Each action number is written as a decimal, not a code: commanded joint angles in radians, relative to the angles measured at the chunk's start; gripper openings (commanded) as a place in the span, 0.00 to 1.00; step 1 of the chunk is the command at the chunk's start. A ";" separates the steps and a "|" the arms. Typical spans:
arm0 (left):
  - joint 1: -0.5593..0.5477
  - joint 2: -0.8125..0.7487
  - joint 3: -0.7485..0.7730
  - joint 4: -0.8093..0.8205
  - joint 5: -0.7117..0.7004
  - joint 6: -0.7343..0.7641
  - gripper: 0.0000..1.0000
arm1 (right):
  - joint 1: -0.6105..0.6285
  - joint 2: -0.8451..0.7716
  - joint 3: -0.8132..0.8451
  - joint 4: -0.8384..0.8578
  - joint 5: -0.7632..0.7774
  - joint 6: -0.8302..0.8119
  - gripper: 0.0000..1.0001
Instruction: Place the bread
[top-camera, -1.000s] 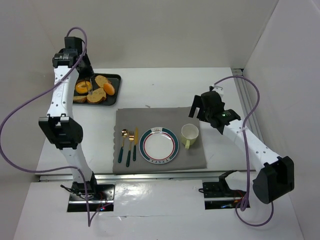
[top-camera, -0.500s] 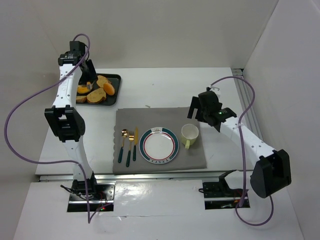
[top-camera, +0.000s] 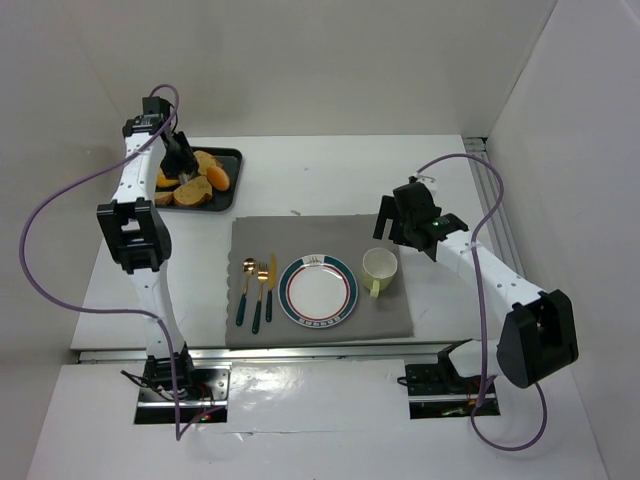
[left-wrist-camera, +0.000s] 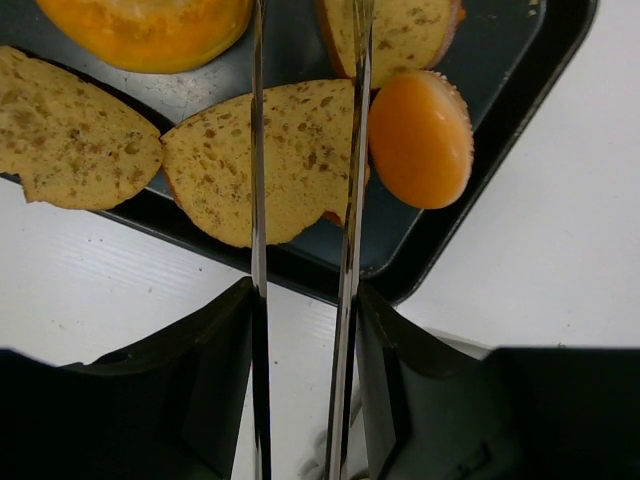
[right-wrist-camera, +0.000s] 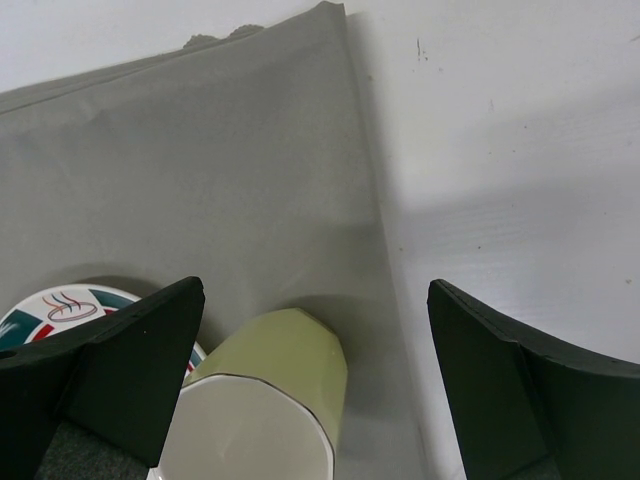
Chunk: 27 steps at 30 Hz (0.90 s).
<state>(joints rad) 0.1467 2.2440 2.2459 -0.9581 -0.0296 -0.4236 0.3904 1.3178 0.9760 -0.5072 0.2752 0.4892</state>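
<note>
Several bread slices and orange buns lie in a black tray at the back left. In the left wrist view, one seeded bread slice lies at the tray's near edge. My left gripper hovers over it, half open and holding thin metal tongs. The tong arms stand apart, one over each side of the slice, and their tips are out of frame. My right gripper is open and empty above the far side of the green mug. The plate is bare.
A grey mat holds a spoon, fork and knife, the plate and the mug. In the tray, another slice, an orange bun and more pieces surround the slice. White walls stand close on both sides.
My left gripper has moved right and towards the front, from the tray's left edge to above the slices. My right gripper has barely moved.
</note>
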 joint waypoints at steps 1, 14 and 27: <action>0.010 0.029 0.046 0.035 0.045 -0.024 0.54 | 0.008 0.014 0.046 0.045 0.005 -0.011 1.00; 0.010 0.043 0.037 0.044 0.109 -0.035 0.32 | 0.008 0.032 0.055 0.036 -0.004 -0.001 1.00; 0.001 -0.268 -0.093 0.053 -0.069 -0.026 0.00 | 0.008 -0.023 0.024 0.045 -0.024 0.008 1.00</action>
<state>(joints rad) 0.1543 2.1349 2.1807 -0.9451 -0.0299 -0.4500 0.3904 1.3411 0.9890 -0.5068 0.2539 0.4904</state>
